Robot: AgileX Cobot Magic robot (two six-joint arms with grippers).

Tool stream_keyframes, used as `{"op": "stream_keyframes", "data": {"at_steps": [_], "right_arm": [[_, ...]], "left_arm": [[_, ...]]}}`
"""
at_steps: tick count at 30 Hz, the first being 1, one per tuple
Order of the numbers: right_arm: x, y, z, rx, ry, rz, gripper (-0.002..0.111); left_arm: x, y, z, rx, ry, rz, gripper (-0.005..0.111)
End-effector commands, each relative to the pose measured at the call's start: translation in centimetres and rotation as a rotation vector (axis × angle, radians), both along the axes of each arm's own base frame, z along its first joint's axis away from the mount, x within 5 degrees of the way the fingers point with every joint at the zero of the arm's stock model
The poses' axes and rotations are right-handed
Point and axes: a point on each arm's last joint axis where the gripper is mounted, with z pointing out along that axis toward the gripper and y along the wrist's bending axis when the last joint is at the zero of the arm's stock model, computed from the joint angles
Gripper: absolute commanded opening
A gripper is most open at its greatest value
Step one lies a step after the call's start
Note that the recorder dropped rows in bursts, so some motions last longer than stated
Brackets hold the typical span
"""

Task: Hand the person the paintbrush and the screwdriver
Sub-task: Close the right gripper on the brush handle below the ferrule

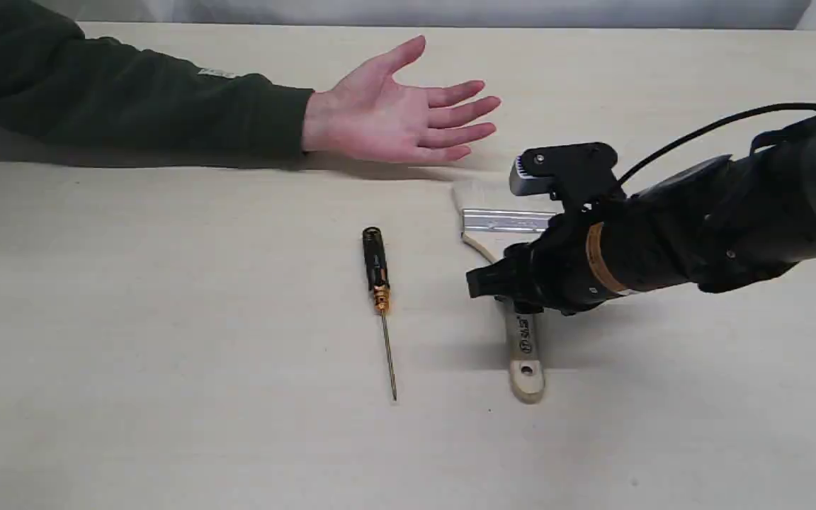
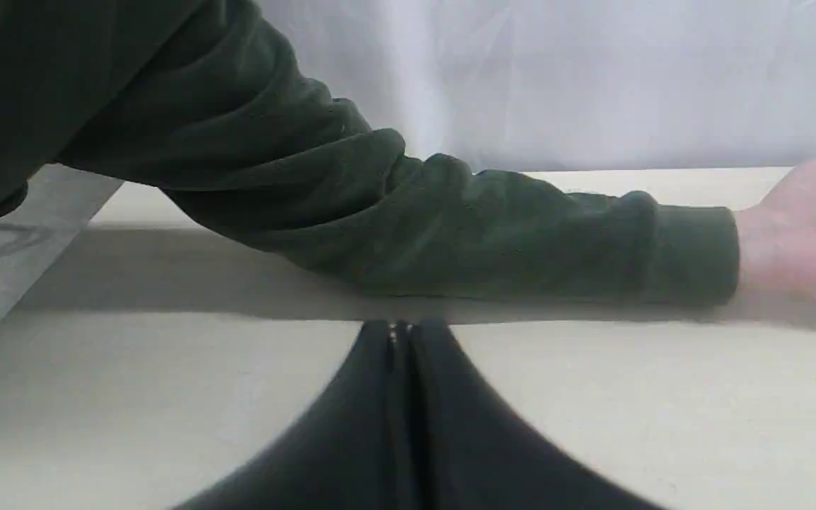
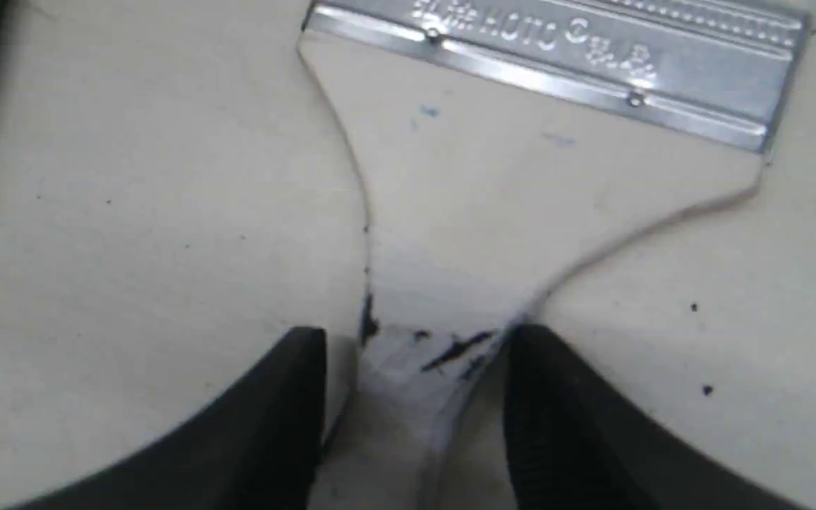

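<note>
The paintbrush lies flat on the table, bristles toward the person's open hand. My right gripper is down over the narrow neck of its wooden handle. In the right wrist view the gripper is open, one finger on each side of the handle, below the silver ferrule. The screwdriver lies to the left of the brush, its shaft pointing toward the near edge. My left gripper is shut and empty, held well above the table beside the green sleeve.
The person's forearm lies along the far left of the table, palm up. A black cable arcs over my right arm. A white backdrop stands behind the table.
</note>
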Motion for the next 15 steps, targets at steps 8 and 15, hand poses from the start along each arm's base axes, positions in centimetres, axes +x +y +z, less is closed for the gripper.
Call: {"op": "stream_keyframes", "data": {"at_steps": [8, 15], "right_arm": [[-1.58, 0.07, -2.42, 0.015, 0.125, 0.036, 0.018], [-1.55, -0.32, -2.5, 0.011, 0.128, 0.029, 0.017]], "left_arm": [[-0.01, -0.02, -0.04, -0.006, -0.002, -0.002, 0.0], [-0.01, -0.02, -0.04, -0.006, -0.002, -0.002, 0.0]]}}
